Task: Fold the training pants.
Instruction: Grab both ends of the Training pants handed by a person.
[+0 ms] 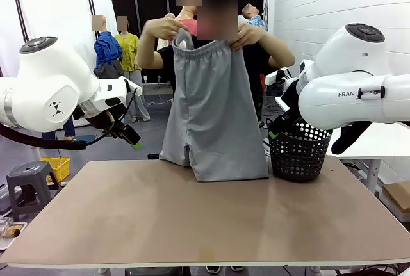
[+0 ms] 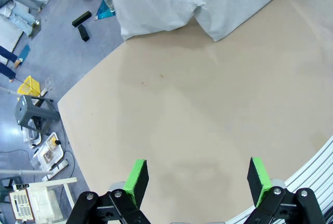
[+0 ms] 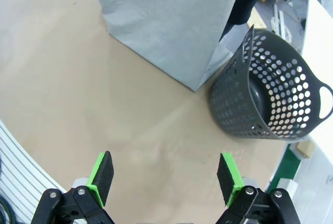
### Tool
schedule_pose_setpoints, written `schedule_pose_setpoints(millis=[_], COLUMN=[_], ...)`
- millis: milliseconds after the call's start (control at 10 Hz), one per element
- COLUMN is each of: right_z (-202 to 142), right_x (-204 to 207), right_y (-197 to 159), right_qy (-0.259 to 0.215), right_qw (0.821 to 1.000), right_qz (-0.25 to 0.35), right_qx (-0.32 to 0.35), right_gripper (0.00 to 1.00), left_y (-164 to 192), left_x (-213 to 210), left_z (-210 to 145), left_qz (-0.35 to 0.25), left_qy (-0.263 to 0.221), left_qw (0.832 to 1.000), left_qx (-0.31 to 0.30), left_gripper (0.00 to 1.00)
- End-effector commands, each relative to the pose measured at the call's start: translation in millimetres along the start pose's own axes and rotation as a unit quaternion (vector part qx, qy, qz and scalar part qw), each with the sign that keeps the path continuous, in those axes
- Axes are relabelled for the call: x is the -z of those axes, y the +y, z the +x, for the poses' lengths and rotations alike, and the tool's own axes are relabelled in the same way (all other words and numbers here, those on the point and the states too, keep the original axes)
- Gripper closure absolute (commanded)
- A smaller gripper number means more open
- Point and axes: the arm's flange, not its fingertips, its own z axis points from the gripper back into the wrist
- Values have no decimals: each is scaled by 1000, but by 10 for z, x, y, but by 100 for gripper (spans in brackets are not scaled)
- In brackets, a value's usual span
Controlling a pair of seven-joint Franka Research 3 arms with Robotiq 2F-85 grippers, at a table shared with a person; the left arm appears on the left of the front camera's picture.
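The training pants (image 1: 214,116) hung upright at the far edge of the bench (image 1: 205,225), held up by the waistband in the person's two hands (image 1: 168,27) (image 1: 250,34). Their leg ends reached down to the bench top. We saw a bare, matt brown surface, with a black perforated basket (image 1: 298,151) standing near its far right corner, just beside the grey cloth. Beyond the bench lay a grey floor. A grey stool (image 1: 29,183) and a yellow crate (image 1: 59,167) stood off the left edge, and a white brick wall (image 1: 320,7) ran along the right.

The left arm (image 1: 51,84) sat raised off the left edge, its wrist angled down toward the bench. The left fingers (image 2: 138,180) were spread wide over bare bench top and gripped nothing, with the pants (image 2: 197,0) well apart beyond them. The right arm (image 1: 359,90) was folded above the right edge. The right fingers (image 3: 101,174) were likewise spread wide and empty over the bench, with the pants (image 3: 166,21) and the basket (image 3: 270,94) ahead of them.
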Motion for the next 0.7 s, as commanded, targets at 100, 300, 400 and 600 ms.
schedule_pose_setpoints(millis=[100, 300, 400, 600], right_z=[-2, -2, -2, -2], right_x=[8, 8, 8, 8], right_y=[-3, -3, -3, -3], right_qy=[1, 1, 1, 1], right_qw=[1000, 1000, 1000, 1000], right_qz=[1, 1, 1, 1], right_qx=[0, 0, 0, 0], right_gripper=[0, 0, 0, 0], left_y=[8, 8, 8, 8], left_x=[13, 13, 13, 13], left_z=[6, 6, 6, 6], left_qz=[-1, -1, -1, -1], left_qy=[0, 0, 0, 0], left_qw=[1000, 1000, 1000, 1000], left_qx=[5, 5, 5, 5], left_gripper=[0, 0, 0, 0])
